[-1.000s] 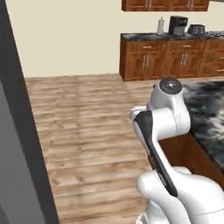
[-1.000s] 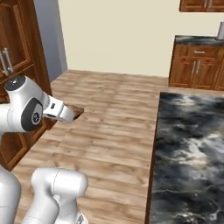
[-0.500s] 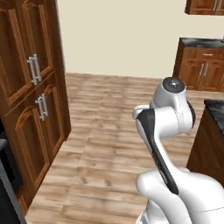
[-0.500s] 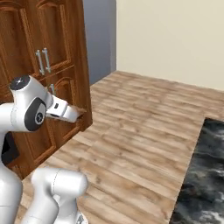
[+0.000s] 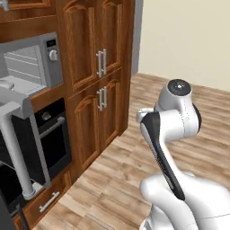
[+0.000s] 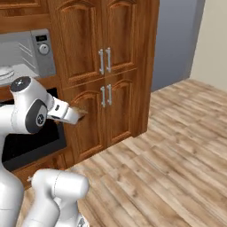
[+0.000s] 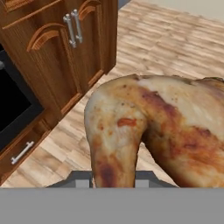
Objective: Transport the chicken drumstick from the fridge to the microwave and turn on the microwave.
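**Q:** What changed in the last second, and where is the load?

**Me:** My base has swung round. A second ago both base cameras looked over bare plank floor and a dark stone counter; half a second ago tall wooden doors came in. Now the silver built-in microwave (image 5: pixel 33 63) with its round knob and small display sits at ten o'clock in the left base view, its door already hanging open toward me. The whole picture shifted, so the camera moved, not the furniture.

My claw (image 6: pixel 80 114) is partly open, pinching the golden-brown, lumpy chicken drumstick (image 7: pixel 153 131). In the hand view the meat sits from centre out to three o'clock, with the dark wood cabinet doors (image 7: pixel 72 48) at eleven o'clock and the black oven with its wide dark window (image 5: pixel 49 139) at nine.

**Q:** Meaning for the task?

**Me:** Judgement: the fetch from the fridge is done and the carry is nearly over. The microwave is well above and to the side of my claw, so next I must lift and reach in. Risk: clipping the open door.
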Motion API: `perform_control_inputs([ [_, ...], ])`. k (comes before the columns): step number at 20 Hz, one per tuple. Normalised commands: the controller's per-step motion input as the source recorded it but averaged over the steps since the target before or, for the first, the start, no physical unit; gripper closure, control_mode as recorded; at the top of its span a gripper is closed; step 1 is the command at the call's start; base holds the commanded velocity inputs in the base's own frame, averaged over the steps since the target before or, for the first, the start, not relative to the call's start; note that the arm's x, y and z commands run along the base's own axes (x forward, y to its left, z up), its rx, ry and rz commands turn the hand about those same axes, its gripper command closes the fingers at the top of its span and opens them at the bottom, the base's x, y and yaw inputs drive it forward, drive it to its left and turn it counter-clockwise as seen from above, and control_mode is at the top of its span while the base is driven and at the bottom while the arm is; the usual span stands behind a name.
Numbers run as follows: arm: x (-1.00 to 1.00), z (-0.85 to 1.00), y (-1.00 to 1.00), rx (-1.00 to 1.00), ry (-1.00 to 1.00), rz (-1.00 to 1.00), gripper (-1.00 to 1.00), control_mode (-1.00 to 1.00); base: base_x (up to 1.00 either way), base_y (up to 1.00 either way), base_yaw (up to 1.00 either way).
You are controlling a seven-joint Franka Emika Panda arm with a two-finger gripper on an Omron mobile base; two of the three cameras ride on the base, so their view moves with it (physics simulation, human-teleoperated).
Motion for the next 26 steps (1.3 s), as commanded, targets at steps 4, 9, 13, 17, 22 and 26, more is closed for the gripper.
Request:
perform_control_inputs([
  [4,0.0,0.0,0.0,0.0,0.0,0.0,1.0,1.0,0.47,-0.01,0.65],
  [9,0.0,0.0,0.0,0.0,0.0,0.0,1.0,1.0,0.54,-0.04,0.63],
  [13,0.0,0.0,0.0,0.0,0.0,0.0,1.0,1.0,0.57,-0.03,0.56],
  [17,0.0,0.0,0.0,0.0,0.0,0.0,1.0,1.0,0.61,-0.1,0.45],
  [22,0.0,0.0,0.0,0.0,0.0,0.0,1.0,1.0,0.59,-0.2,0.38],
  [26,0.0,0.0,0.0,0.0,0.0,0.0,1.0,1.0,0.35,-0.32,0.42],
])
